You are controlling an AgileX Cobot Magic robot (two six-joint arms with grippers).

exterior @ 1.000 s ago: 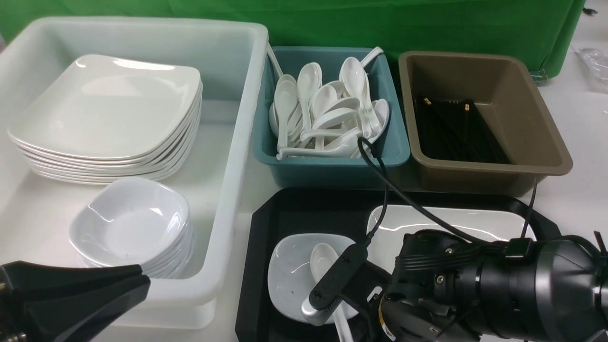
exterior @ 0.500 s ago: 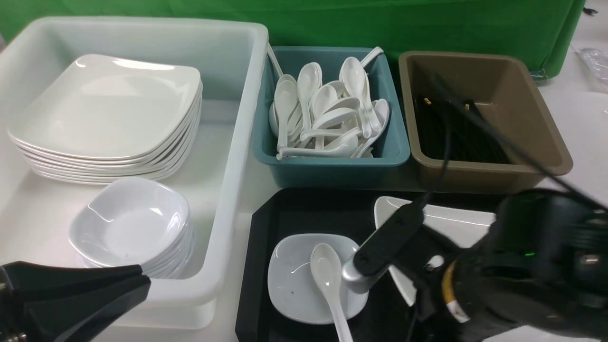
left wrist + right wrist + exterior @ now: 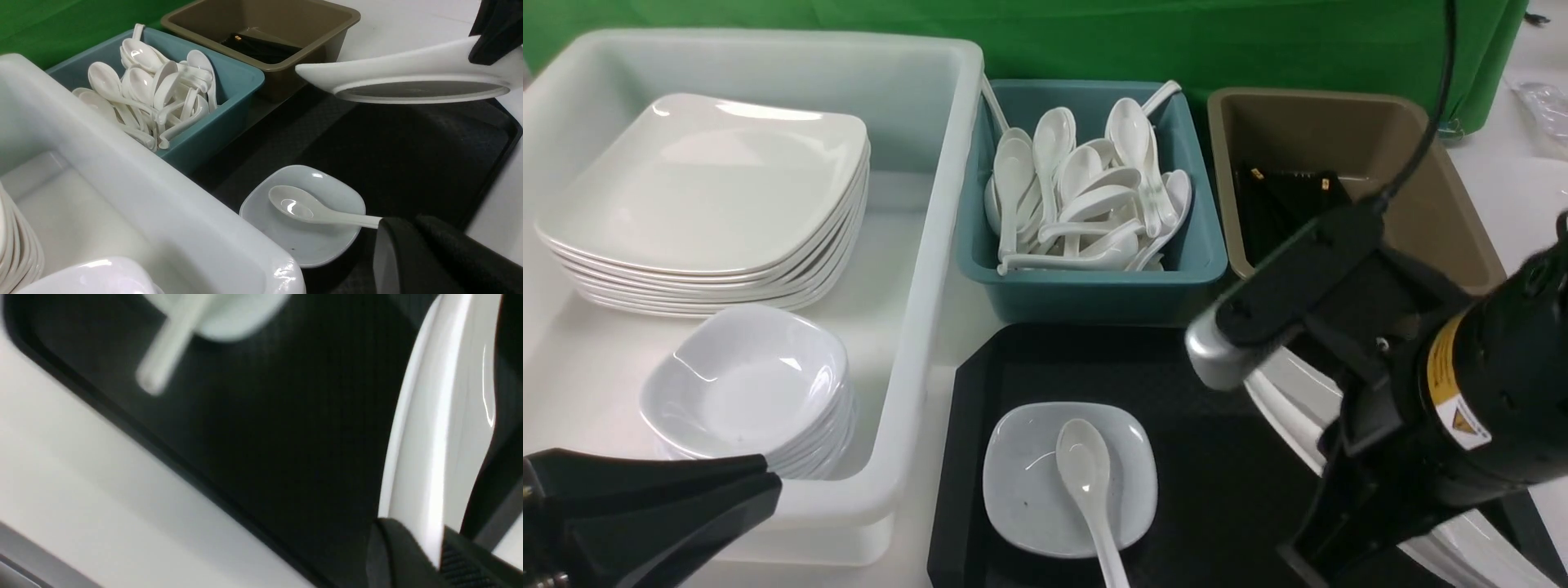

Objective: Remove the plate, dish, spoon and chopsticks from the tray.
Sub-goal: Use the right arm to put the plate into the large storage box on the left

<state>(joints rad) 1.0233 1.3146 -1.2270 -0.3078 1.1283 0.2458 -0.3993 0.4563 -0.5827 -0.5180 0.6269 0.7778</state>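
The black tray (image 3: 1217, 457) lies front centre. On it stands the small white dish (image 3: 1033, 490) with the white spoon (image 3: 1085, 469) lying in it, handle towards me. My right gripper (image 3: 439, 555) is shut on the rim of the large white plate (image 3: 408, 69), which hangs tilted above the tray's right part. The plate's edge (image 3: 1286, 396) shows under the right arm in the front view. My left gripper (image 3: 760, 482) is shut and empty, high at the front left. Black chopsticks (image 3: 1286, 192) lie in the brown bin; none show on the tray.
A white tub (image 3: 931, 269) at the left holds a stack of plates (image 3: 711, 188) and a stack of dishes (image 3: 747, 384). A teal bin (image 3: 1094, 290) of several spoons and the brown bin (image 3: 1462, 245) stand behind the tray.
My right gripper has closed on the plate's rim and risen up and to the right, lifting the plate off the tray. The dish and spoon now show in full. The left arm stayed still.
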